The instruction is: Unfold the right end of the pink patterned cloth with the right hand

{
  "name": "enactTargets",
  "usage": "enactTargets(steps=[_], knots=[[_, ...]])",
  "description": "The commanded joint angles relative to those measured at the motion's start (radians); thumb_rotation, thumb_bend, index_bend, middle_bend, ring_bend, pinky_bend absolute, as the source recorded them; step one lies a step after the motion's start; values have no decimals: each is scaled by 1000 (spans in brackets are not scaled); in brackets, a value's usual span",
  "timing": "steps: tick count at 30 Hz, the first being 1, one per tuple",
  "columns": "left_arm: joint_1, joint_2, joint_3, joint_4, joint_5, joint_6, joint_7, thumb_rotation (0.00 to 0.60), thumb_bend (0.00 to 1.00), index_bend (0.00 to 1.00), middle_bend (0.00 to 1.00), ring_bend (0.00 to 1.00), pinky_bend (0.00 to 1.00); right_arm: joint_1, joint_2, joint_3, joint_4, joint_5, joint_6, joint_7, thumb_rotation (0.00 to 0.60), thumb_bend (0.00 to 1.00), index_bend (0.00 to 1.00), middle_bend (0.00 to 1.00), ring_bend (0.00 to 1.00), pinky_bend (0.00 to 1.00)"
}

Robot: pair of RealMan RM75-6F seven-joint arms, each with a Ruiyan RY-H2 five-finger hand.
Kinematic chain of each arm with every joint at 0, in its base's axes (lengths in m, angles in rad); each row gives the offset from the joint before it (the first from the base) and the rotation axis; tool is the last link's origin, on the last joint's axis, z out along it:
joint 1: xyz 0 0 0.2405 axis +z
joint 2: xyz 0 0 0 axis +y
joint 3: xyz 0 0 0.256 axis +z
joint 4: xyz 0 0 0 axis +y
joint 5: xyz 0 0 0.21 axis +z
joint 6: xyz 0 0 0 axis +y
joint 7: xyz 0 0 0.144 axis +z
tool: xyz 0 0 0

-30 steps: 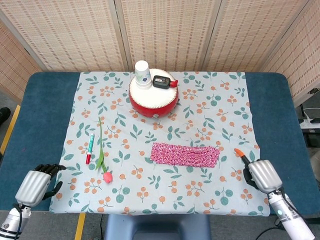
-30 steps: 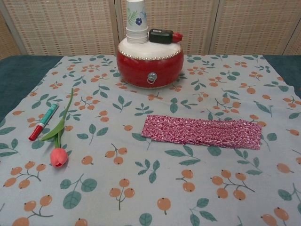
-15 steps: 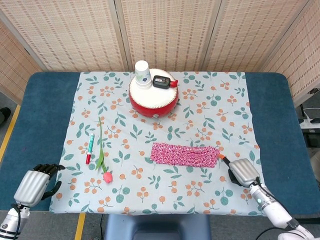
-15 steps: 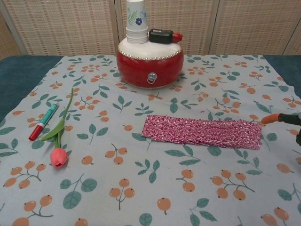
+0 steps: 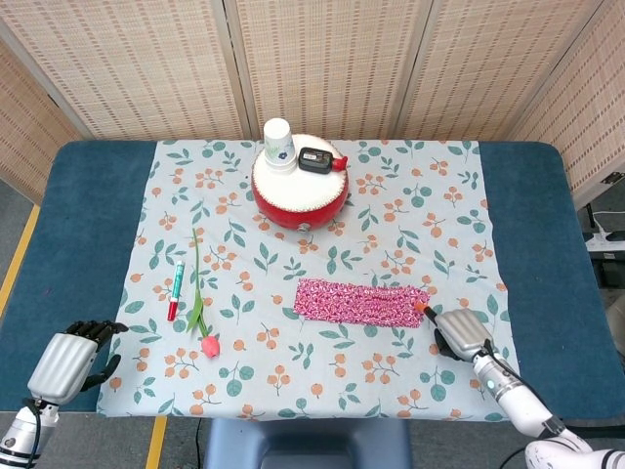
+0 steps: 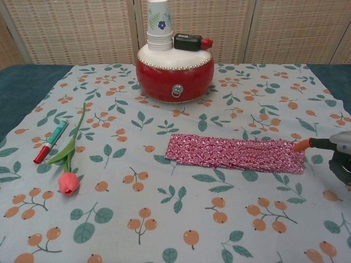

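1. The left hand (image 5: 70,360) is held still above the near-left corner of the table, off the floral tablecloth (image 5: 439,195). Its fingers are curled inward and hold nothing. It plays no part in the current step.
2. A marker (image 5: 176,289) and a tulip (image 5: 200,311) lie side by side on the left of the tablecloth, well apart from the work area.
3. A red drum (image 5: 299,195) stands at the far centre, carrying a paper cup (image 5: 278,145) and a small black device (image 5: 318,159). None of these obstructs the approach.
4. The pink patterned cloth (image 5: 362,302) lies flat near the centre of the tablecloth as a long folded strip, running left to right. Its right end remains folded.
5. The right hand (image 5: 459,332) sits just beside the right end of the strip, with one orange-tipped finger extended toward it. It holds nothing. Whether the tip touches the fabric cannot be determined from either view.
6. Step in hand, as judged: final approach, before any grasp.
7. The next move calls for pinching only the top layer at the right end, then drawing it rightward to open the fold.
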Motion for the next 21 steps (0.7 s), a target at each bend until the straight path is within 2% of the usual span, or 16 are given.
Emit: enactTargets(steps=[1, 13, 21], knots=[[0, 0, -1, 1, -2, -1, 0, 600, 373, 328, 380, 364, 409, 16, -8, 0, 4, 28, -17, -13, 600, 820, 130, 828, 784, 665], [2, 2, -1, 1, -2, 2, -6, 600, 372, 328, 380, 364, 409, 50, -18, -24, 14, 115, -29, -88, 600, 824, 154, 829, 784, 665], [1, 3, -1, 0, -2, -1, -7, 600, 372, 329, 381, 364, 409, 65, 8, -49, -10, 178, -7, -163, 600, 823, 163, 829, 784, 665]])
